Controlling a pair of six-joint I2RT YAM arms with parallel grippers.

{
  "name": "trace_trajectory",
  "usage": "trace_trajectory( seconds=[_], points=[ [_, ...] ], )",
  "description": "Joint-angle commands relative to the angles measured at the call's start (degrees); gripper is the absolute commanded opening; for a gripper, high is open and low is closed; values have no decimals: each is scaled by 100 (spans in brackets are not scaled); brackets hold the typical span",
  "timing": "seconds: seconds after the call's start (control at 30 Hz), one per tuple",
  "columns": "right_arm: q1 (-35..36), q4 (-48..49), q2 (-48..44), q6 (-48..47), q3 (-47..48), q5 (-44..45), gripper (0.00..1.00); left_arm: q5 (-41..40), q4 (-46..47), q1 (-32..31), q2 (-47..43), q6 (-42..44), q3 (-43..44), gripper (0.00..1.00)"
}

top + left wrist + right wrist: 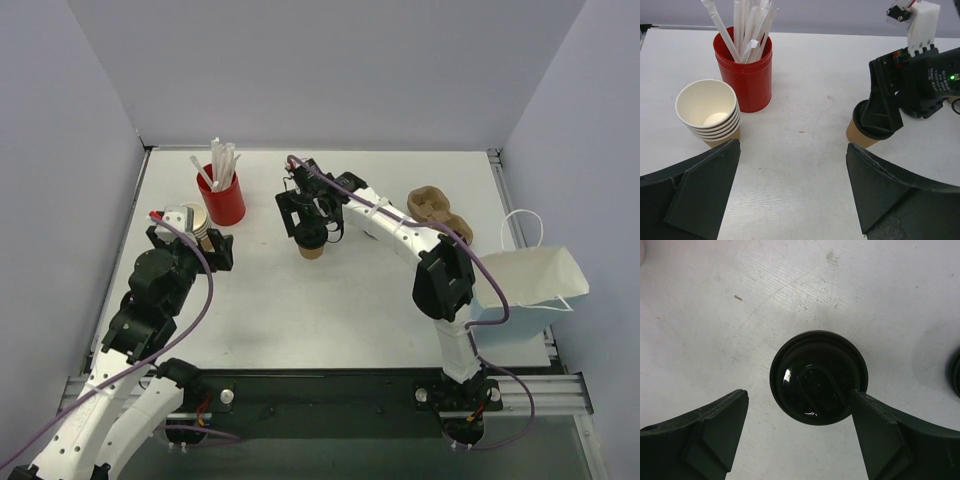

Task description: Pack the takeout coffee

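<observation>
The takeout coffee point(312, 249), a tan paper cup with a round black lid, stands upright mid-table. My right gripper point(312, 226) hovers right over it, open. In the right wrist view the lid point(818, 377) lies between my open fingers, with the gripper point(799, 393) centred low on it. The right finger point(875, 425) is at the lid's rim and the left finger point(715, 425) is well apart. The left wrist view shows the cup point(859, 135) under the right gripper. My left gripper point(205, 240) point(793, 145) is open and empty.
A red cup of wrapped straws point(222, 197) point(747, 70) stands at the back left. A stack of cream lidless cups point(195, 222) point(707, 107) sits by my left gripper. A brown cup carrier point(438, 207) and a white paper bag point(530, 285) are on the right. Another black lid point(955, 372) shows at the frame's right edge.
</observation>
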Motion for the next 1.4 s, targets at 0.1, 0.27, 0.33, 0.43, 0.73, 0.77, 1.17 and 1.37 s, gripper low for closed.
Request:
trace_trajectory(
  seconds=[0.1, 0.27, 0.33, 0.43, 0.73, 0.77, 1.17, 1.37],
  points=[
    [166, -174, 329, -216, 171, 837, 86, -107, 223, -24, -51, 37, 21, 97],
    [228, -174, 417, -235, 57, 1005, 78, -107, 223, -24, -60, 37, 30, 97],
    [228, -183, 417, -226, 39, 1031, 76, -107, 232, -24, -69, 37, 21, 97],
    [228, -174, 356, -217, 48, 1005, 76, -98, 241, -24, -60, 37, 12, 97],
    [272, -174, 171, -261, 232, 1128, 87, -90, 241, -25, -51, 28, 12, 97],
    [272, -174, 171, -270, 233, 1128, 88, -90, 241, -24, -51, 37, 21, 97],
    [281, -174, 154, -322, 215, 1163, 89, -63, 258, -24, -42, 28, 12, 97],
    [281, -165, 101, -314, 303, 1145, 89, -63, 258, -24, -25, 28, 12, 97]
  ],
)
